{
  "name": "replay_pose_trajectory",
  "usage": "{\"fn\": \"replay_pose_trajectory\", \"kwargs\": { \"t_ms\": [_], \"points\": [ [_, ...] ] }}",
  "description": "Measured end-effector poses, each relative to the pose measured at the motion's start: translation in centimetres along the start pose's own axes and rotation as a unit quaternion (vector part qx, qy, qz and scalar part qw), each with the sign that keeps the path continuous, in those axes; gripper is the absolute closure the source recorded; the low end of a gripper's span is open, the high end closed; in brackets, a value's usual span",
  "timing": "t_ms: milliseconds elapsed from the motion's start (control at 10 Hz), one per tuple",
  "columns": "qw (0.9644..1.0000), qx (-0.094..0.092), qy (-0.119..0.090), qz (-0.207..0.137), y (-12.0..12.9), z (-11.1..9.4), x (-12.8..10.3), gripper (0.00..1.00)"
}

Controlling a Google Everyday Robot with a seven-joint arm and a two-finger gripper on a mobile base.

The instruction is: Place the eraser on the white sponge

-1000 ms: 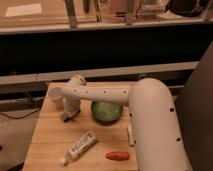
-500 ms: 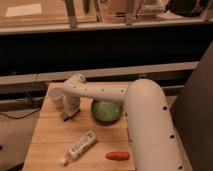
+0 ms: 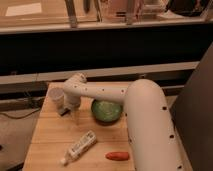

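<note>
Pincer [image 3: 66,107] sits low at the wooden worktop [image 3: 50,135] beside the round green bowl [image 3: 106,110], probably after the eraser; can't tell its grip.

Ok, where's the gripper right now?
In the camera view the gripper is down at the wooden table's back-left area, just left of the green bowl and beside a whitish object near the corner.

The smooth plastic arm [image 3: 107,93] holds its hand [image 3: 68,108] over the matt wooden table [image 3: 50,137] beside a glossy bowl [image 3: 106,111].
</note>
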Motion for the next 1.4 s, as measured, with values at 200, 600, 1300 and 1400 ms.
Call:
{"fn": "replay_pose_trajectory", "kwargs": {
  "t_ms": [200, 600, 1300, 1400],
  "points": [
    [1.0, -0.001, -0.002, 0.002, 0.1, 0.0, 0.0, 0.2],
    [0.9999, 0.007, -0.002, 0.009, -0.4, 0.1, 0.3, 0.2],
    [0.9996, 0.027, 0.005, 0.001, -3.7, 0.5, -0.4, 0.2],
    [0.9996, 0.027, 0.007, 0.001, -4.0, 0.6, -0.4, 0.2]
  ]
}}
